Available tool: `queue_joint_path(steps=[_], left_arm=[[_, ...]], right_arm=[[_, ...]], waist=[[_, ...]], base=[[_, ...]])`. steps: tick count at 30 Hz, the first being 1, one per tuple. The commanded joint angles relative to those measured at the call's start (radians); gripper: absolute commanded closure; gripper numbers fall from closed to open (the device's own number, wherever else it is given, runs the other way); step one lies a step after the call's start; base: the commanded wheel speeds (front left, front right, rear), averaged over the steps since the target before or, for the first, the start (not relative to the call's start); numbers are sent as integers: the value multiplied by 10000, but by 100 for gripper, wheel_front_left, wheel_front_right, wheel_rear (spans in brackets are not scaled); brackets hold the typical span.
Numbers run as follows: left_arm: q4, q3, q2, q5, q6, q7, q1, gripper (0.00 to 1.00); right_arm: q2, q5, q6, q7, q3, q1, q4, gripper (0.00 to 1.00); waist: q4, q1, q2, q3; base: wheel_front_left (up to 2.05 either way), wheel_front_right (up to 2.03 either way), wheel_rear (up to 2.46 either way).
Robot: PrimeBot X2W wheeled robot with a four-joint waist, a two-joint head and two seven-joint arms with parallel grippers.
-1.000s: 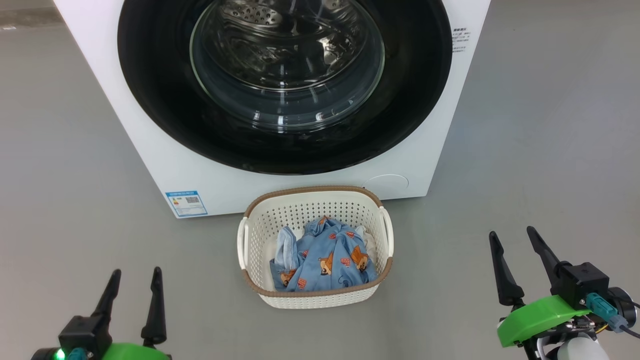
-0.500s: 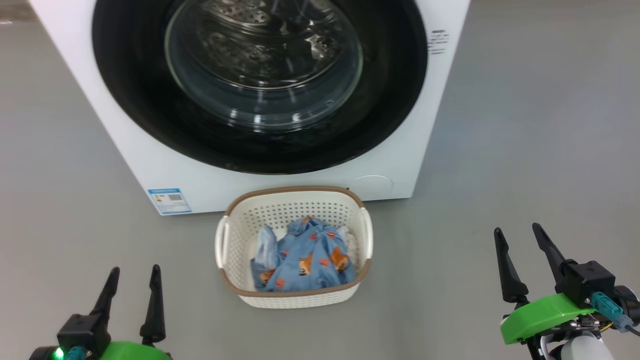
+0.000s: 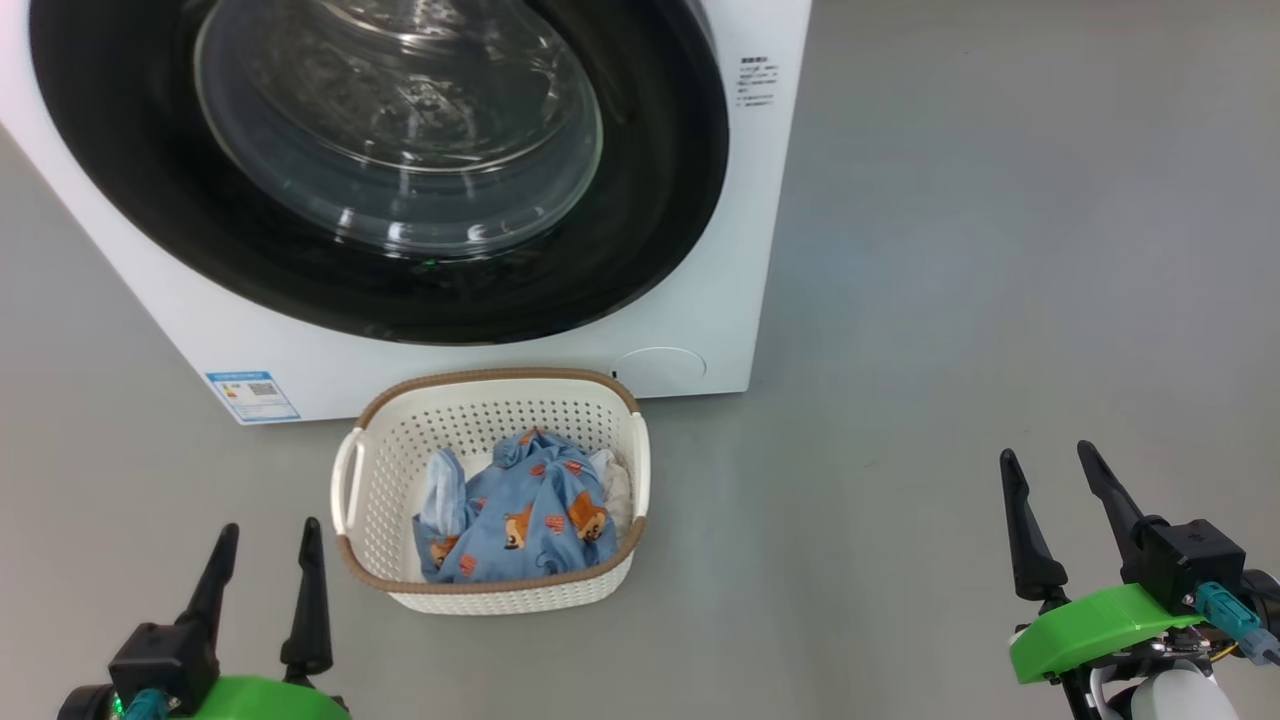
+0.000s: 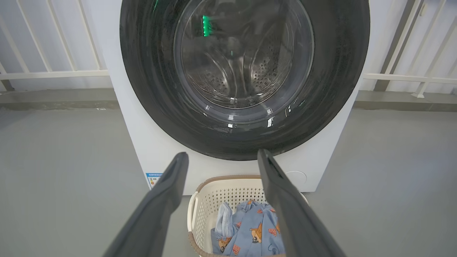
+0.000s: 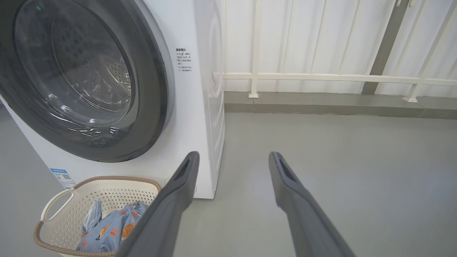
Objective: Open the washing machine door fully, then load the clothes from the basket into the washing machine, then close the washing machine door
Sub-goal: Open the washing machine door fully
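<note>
light: bright, even, diffuse.
shadows: faint, soft-edged on the grey floor (image 3: 950, 300) around the basket (image 3: 490, 377).
glare: white streaks on the glass and a green glint on the glossy black rim of the washing machine door (image 3: 380, 150).
sharpness: head view crisp.
distortion: wrist views wide-angle, railings (image 5: 321, 76) bowing toward the edges.
focus: fingers (image 4: 157, 207) of the left hand (image 4: 222, 155) slightly soft near the lens.

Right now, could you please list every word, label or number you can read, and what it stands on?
Nothing can be quoted.
Blue sticker with a square code, low on the big white front-loading washing machine: too small to read.
Small dark print on its upper front: blurred, unreadable.
</note>
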Motion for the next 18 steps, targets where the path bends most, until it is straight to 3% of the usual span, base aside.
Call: queue_joint_path(steps=[1,18], left_arm=[[-286,277,193,-74,-28,-122,-361,0],[-597,85,162,50,-30,-122,-211,0]], right_arm=[[-30,-46,16,-120,263,-230,-245,0],[-30,10,16,-120,303,-300,-230,0]], waist=[[5,0,-1,2],[-53,0,-1,21]], base=[[45,45,-89],[6,6,-12]])
